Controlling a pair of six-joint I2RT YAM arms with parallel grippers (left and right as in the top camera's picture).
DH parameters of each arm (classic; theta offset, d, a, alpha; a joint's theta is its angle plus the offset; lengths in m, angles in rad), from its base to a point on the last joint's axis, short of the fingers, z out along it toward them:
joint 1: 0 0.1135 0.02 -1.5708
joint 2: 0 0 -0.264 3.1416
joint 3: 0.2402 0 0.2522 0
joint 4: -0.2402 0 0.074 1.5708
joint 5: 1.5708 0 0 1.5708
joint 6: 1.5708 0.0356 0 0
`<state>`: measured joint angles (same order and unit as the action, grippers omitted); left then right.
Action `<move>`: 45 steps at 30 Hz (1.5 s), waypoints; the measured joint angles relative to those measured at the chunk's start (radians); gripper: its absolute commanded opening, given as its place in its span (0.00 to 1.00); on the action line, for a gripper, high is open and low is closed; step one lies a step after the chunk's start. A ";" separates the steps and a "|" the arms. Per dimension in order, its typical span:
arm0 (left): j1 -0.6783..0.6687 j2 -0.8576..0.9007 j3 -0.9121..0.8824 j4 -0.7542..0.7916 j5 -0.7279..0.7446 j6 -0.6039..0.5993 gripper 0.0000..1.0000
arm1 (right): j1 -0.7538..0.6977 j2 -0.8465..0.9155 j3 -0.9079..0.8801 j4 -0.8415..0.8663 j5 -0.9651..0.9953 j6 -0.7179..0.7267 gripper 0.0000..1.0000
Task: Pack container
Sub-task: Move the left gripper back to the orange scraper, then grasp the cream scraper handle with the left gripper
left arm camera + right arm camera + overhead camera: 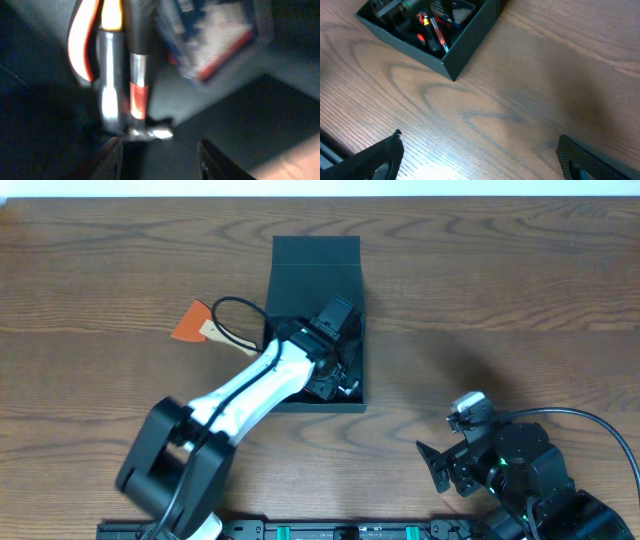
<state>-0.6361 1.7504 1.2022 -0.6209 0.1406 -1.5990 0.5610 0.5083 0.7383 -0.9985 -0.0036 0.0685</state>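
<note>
The container (315, 268) is a square black-green box with its flap lid open at the back, in the table's middle. It also shows in the right wrist view (465, 42), holding several hand tools. My left gripper (335, 330) reaches down inside the box. In the left wrist view its jaws (160, 160) are open and empty just above the box floor, next to orange-and-black tool handles (112, 60) and a blue case of bits (215, 40). My right gripper (445, 465) is open and empty over bare table (480, 160) at the front right.
An orange-bladed scraper with a wooden handle (200, 325) lies on the table left of the box, with a black cable looping over it. The table's front rail runs along the bottom edge.
</note>
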 measured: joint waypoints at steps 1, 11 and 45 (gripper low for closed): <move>0.000 -0.032 0.000 0.000 -0.018 0.000 0.56 | 0.000 0.000 0.000 0.000 0.000 0.000 0.99; 0.188 -0.436 0.010 -0.214 -0.309 0.003 0.85 | 0.000 0.000 0.000 0.000 0.000 0.000 0.99; 0.623 0.221 0.293 -0.367 -0.014 0.328 0.92 | 0.000 0.000 0.000 0.000 0.000 0.000 0.99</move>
<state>-0.0132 1.9717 1.4952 -0.9878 0.1268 -1.2705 0.5610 0.5083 0.7383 -0.9981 -0.0036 0.0685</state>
